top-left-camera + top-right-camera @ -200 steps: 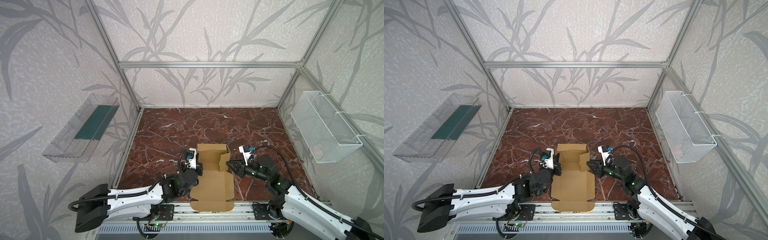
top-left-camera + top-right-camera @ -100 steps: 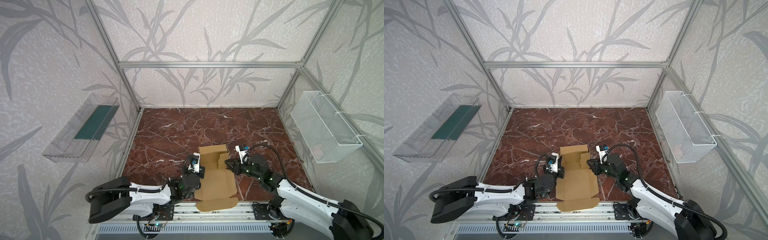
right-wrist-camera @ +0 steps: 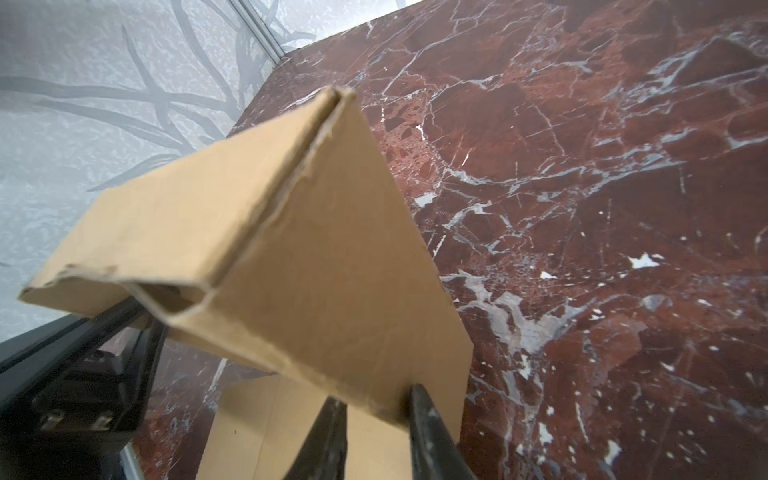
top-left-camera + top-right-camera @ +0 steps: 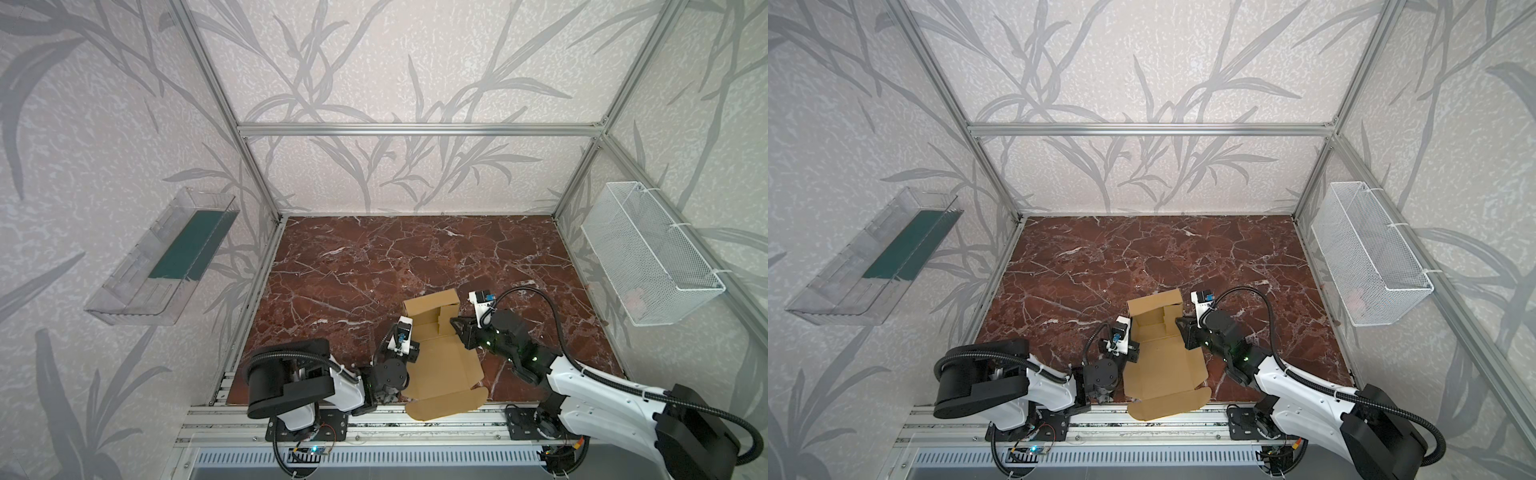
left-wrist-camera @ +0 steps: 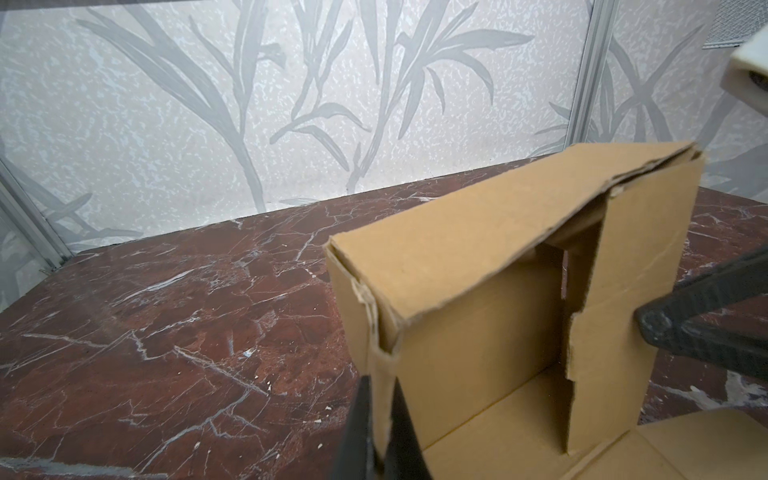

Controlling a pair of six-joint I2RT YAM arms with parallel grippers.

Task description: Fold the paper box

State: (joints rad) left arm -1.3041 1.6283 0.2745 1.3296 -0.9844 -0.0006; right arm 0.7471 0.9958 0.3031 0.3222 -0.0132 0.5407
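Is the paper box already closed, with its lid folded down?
No: in a top view the paper box lies open, its wide near panel flat on the marble table and its inside showing.

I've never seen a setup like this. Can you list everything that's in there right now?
paper box: one, plain tan, near the tabletop's front edge, far and side walls raised, front flap lying flat
tabletop: one, red-brown marble pattern
clear tray: one, transparent, on the left wall, holding a dark green panel
wire basket: one, white, on the right wall
frame: silver metal bars around the cell
walls: pale with grey leaf print
left arm, right arm: white and black, at the front edge
left hand: black, pinching the box's left wall
right hand: black, part open astride the box's right wall
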